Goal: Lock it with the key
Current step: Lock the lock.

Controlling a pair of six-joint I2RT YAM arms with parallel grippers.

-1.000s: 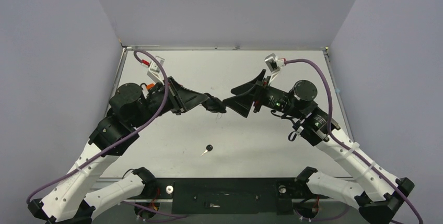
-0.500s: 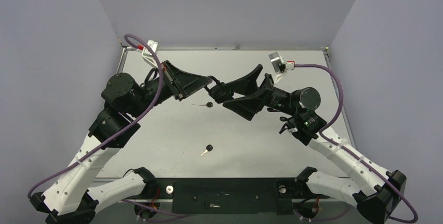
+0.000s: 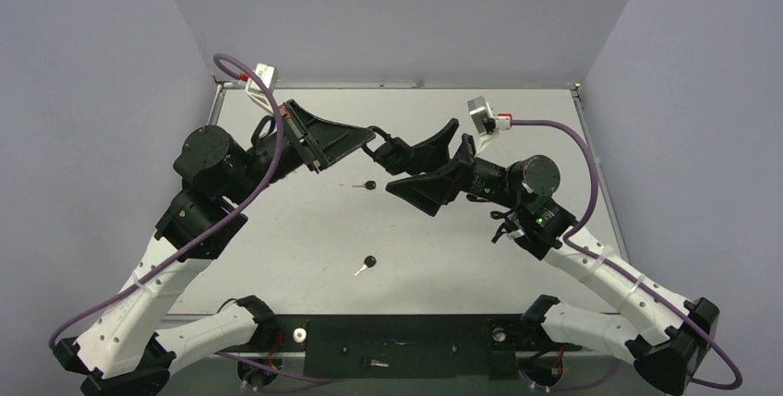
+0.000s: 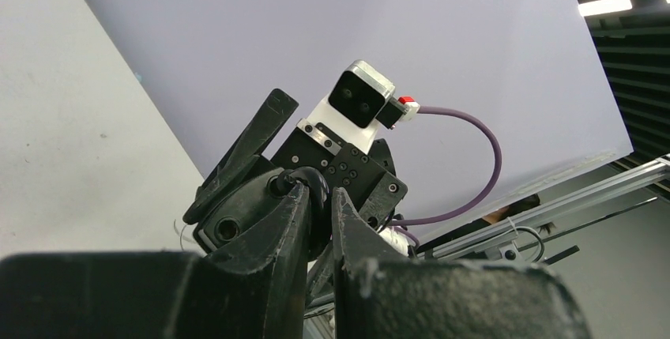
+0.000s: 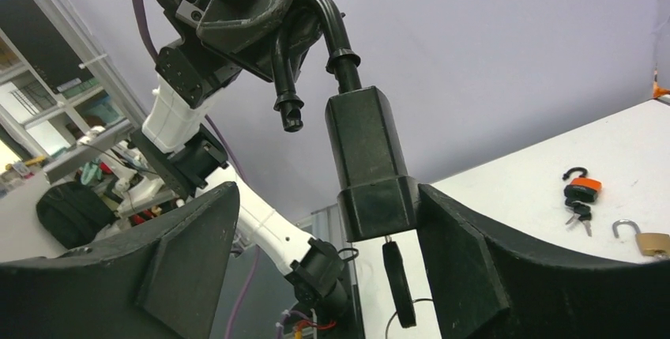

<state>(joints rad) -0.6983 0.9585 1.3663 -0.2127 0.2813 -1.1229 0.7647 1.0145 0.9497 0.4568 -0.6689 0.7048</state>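
Black metal padlock [image 5: 370,157] hangs in the air over the white table [image 3: 443,258]. My left gripper [image 4: 318,197] is clenched on its bent black shackle [image 5: 330,23]. My right gripper [image 5: 325,189] is released, and its two fingers [image 5: 474,268] stand on either side of the padlock body.

I count three padlocks: this one, plus an orange padlock [image 5: 583,189] and a brass padlock [image 5: 652,242] far off at 3 o'clock in the right wrist view.

A black-headed key [image 5: 397,280] sticks in the black padlock's bottom. From above I count two keys: a near key [image 3: 367,185] at 7 o'clock of the padlock and a far key [image 3: 369,262] at 6 o'clock. The near key is not the stuck one.
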